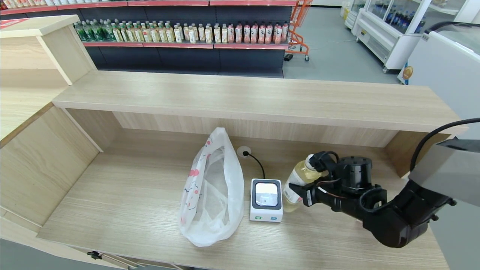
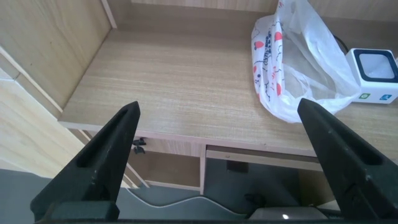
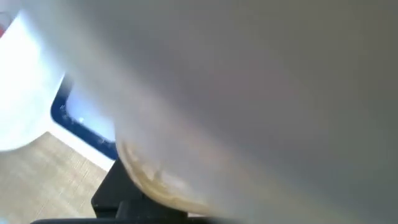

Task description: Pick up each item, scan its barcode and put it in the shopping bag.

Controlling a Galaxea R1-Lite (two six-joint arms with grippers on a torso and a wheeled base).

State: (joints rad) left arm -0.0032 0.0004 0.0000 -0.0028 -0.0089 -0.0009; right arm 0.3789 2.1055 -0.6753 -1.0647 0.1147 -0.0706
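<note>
- The bottle [image 1: 300, 180] – clear plastic, pale yellow drink, wrap-around label – leans just to the right of the scanner [image 1: 266, 195], cap tipped away towards the back panel. Its base is low over the worktop [image 1: 131, 195]; I cannot tell whether it touches.
- Handling, as a judgement: nearly full, so it has real weight for its size, and the liquid will shift when it is tilted. The wall is smooth and probably a little yielding, so a hard squeeze could dent it and a slack one could let it slide.
- The best hold looks like the mid-body on the label band, where the surface is less slick and the weight balances – but not over the barcode.
- The right claw [image 1: 307, 179] appears clamped across the bottle's body from the right; the far finger is partly hidden, so take that as likely, not certain.
- The scanner lies face up, window lit, with its cable [image 1: 257, 161] running to a hole at the back.
- The shopping bag [image 1: 212, 191] stands just left of the scanner – thin, limp film with its mouth slumped, so it will give under a dropped bottle.
- The left claw [image 2: 219, 107] hangs with its jaws spread wide and empty, off the worktop's front edge.
</note>
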